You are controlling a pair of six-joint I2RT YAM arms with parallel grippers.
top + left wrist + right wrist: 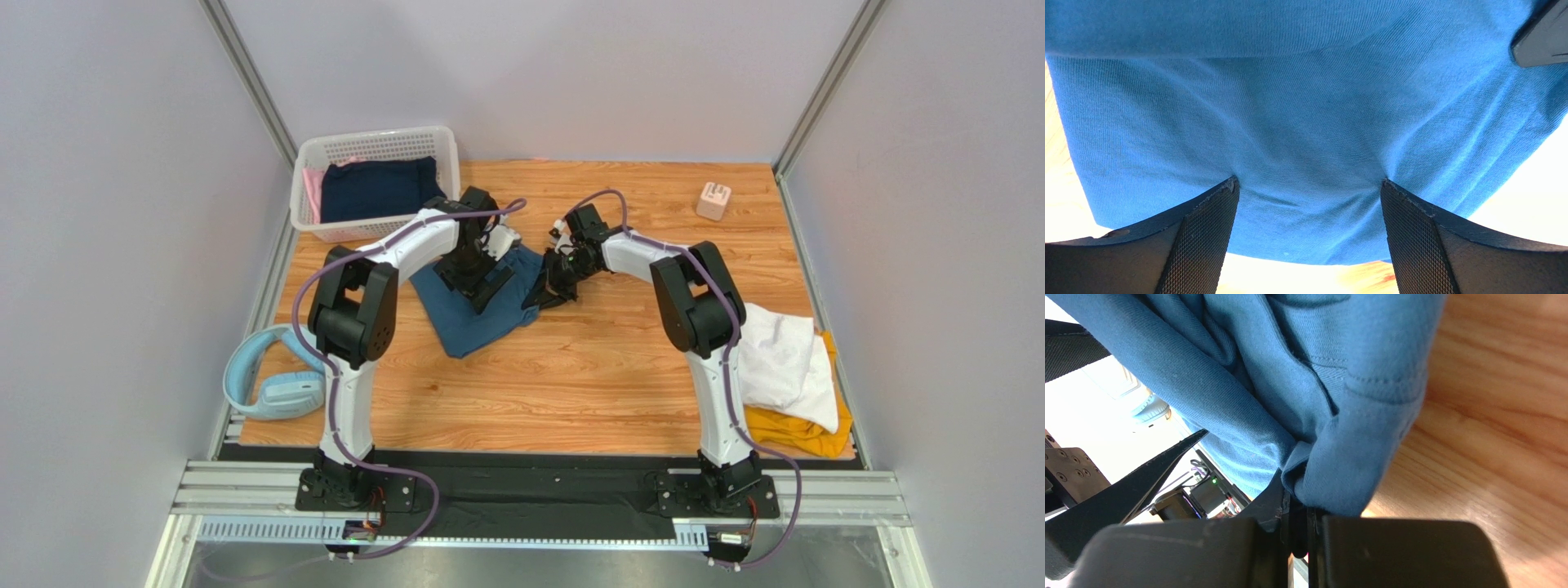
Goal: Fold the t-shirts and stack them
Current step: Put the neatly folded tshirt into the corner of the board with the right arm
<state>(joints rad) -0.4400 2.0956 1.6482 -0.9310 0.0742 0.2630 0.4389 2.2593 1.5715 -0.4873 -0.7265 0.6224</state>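
A teal-blue t-shirt (472,321) lies bunched on the wooden table between both arms. My left gripper (482,279) stands open on top of it. In the left wrist view the two fingertips (1224,190) press into the fabric (1309,110) far apart, with nothing pinched between them. My right gripper (545,292) is at the shirt's right edge, shut on a fold of the teal cloth (1339,478), which bunches just above the closed jaws (1303,511). A folded white t-shirt (783,355) lies on a mustard-yellow one (797,431) at the right edge.
A white lattice basket (313,159) at the back left holds a dark navy garment (380,190) and something pink. A pale-blue rounded item (264,380) lies at the table's left edge. A small block (714,200) sits at the back right.
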